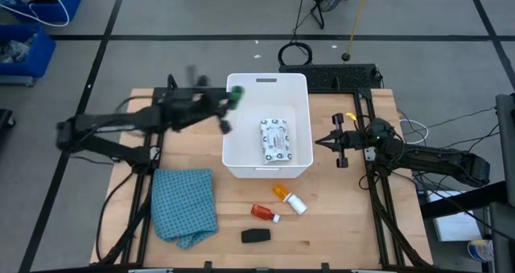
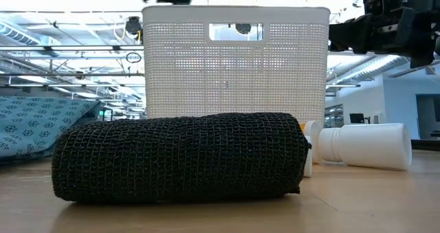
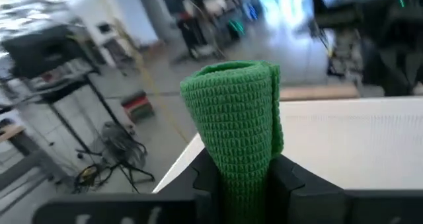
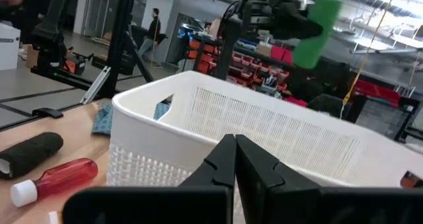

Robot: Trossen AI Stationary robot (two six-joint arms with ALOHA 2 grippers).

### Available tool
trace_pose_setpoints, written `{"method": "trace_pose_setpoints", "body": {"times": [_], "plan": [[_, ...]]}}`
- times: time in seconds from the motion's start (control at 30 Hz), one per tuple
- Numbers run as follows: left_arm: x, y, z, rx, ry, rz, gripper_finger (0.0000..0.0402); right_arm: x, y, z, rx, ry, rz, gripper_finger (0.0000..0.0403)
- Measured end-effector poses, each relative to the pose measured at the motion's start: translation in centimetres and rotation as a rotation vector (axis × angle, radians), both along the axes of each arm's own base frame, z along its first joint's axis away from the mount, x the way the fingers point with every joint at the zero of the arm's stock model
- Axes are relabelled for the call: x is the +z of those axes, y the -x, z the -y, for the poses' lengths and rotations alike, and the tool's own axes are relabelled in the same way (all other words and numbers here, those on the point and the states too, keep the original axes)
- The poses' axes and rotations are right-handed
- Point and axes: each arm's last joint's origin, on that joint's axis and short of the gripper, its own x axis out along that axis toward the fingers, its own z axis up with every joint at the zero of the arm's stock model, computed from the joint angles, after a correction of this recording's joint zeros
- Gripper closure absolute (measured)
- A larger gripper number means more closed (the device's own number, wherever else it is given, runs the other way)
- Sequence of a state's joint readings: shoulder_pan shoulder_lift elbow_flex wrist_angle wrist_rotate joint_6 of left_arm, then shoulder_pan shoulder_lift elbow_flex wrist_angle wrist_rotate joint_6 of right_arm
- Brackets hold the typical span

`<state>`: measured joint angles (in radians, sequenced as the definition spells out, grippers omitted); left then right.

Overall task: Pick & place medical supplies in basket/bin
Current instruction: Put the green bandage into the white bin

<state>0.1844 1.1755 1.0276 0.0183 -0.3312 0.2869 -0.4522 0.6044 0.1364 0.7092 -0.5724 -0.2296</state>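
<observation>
Blue checked cloth (image 1: 187, 204) lies at the worktop's (image 1: 338, 225) left front. Left gripper (image 3: 241, 174), jaws clamped on the green roll (image 3: 236, 128), holds it in the air above the far left corner of the white bin (image 1: 241, 164). White printed packet (image 1: 275, 138) lies inside the bin. In front of the bin: black roll (image 1: 256, 235), red tube (image 1: 263, 213), orange pill bottle (image 1: 288, 197). Right gripper (image 4: 234, 159), jaws together, holds nothing, beside the bin's right wall.
</observation>
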Motion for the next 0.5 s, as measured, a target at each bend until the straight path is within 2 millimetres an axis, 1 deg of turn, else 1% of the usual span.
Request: {"method": "trace_pose_setpoints", "body": {"times": [0.1,0.17,0.27,0.37,0.5], "plan": [[0.1,-4.1,-1.0,-0.069,0.008,-0.17,0.0336,0.1,0.0,0.0,-0.001,0.009,0.012,0.0403],[-0.8,-6.9,-1.9,-0.118,0.042,-0.285,0.0339,0.1,0.0,0.0,0.0,0.009,0.013,0.0403],[-2.8,-10.1,-3.4,-0.14,0.12,-0.403,0.0344,0.1,0.0,0.0,0.0,0.008,0.012,0.0403],[-5.1,-12.2,-5.1,-0.113,0.223,-0.452,0.0342,0.1,0.0,0.0,0.001,0.0,0.011,0.0403],[-8.4,-13.9,-6.8,-0.088,0.335,-0.51,0.0334,-0.1,0.0,0.0,0.001,-0.01,-0.006,0.0403]]}}
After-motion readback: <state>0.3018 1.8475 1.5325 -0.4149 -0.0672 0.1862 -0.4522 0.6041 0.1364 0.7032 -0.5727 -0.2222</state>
